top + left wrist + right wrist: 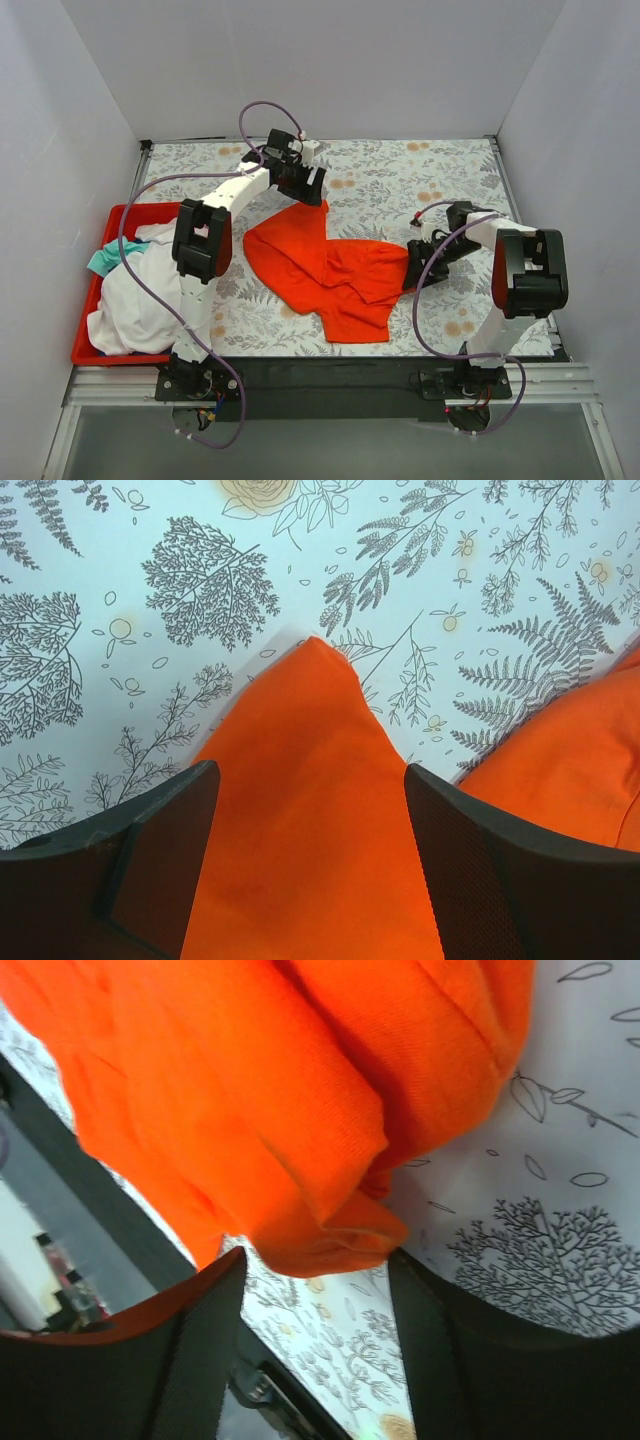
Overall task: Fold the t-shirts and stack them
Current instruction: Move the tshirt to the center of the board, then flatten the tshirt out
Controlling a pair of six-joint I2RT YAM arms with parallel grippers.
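Observation:
An orange-red t-shirt (330, 270) lies crumpled in the middle of the table, with one corner pulled out toward the back. My left gripper (312, 190) is open over that back corner. In the left wrist view the orange cloth (300, 780) lies flat between the spread fingers (160, 860) of the left gripper (310, 810). My right gripper (415, 265) is open at the shirt's right edge. In the right wrist view a bunched orange fold (300, 1160) hangs just beyond the tips of the right gripper (315, 1260). White (140, 290) and teal (103, 260) t-shirts lie heaped in the bin.
A red plastic bin (90, 350) stands at the table's left edge. The leaf-patterned tablecloth (420, 170) covers the table. White walls close in the back and both sides. A black rail (330, 375) runs along the near edge.

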